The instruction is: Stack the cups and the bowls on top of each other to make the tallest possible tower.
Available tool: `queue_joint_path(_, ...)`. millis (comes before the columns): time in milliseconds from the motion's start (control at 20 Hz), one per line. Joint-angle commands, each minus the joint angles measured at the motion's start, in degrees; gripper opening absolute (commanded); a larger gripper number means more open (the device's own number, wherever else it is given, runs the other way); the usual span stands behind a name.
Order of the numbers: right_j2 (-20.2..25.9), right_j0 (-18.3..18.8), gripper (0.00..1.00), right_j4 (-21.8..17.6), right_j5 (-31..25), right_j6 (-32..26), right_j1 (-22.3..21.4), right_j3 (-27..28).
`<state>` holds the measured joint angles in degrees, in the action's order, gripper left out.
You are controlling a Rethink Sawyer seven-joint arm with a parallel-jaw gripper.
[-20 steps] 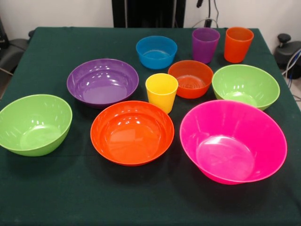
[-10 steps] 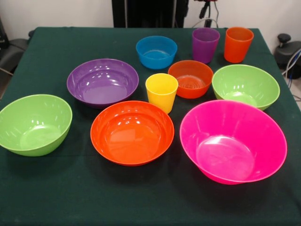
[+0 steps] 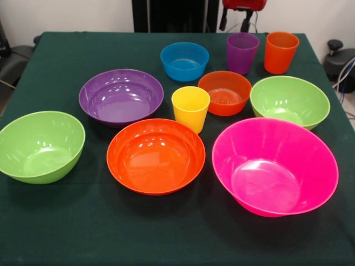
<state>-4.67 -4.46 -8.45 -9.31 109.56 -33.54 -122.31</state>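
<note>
All bowls and cups stand apart and upright on the green cloth, none nested. The huge pink bowl [image 3: 274,166] is front right, the large orange bowl [image 3: 156,155] front middle. Green bowls stand at left [image 3: 41,146] and right [image 3: 289,101]. The purple bowl [image 3: 121,96], small orange bowl [image 3: 224,92] and small blue bowl [image 3: 184,61] lie further back. The yellow cup [image 3: 191,108] is central; the purple cup [image 3: 242,52] and orange cup [image 3: 280,51] stand at the back. My gripper [image 3: 234,23] hangs open and empty at the top edge, just above the purple cup.
The green-covered table [image 3: 66,221] has bare cloth along its front edge and back left corner. The black pedestal [image 3: 169,15] stands behind the table. Dark equipment and cables sit off the table at the right [image 3: 339,61].
My gripper has come down into view at the top edge, above the purple cup. No bowl or cup has moved.
</note>
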Motion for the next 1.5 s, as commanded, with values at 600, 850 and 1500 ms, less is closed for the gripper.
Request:
queue_joint_path(600,7.92,-1.12,1.00,5.76,-12.12,5.65,4.96,15.97)
queue_joint_path(850,8.69,-1.08,1.00,6.44,-13.84,5.69,5.31,17.84)
queue_joint_path(1500,8.87,-2.27,1.00,8.00,-17.00,6.82,6.28,21.08)
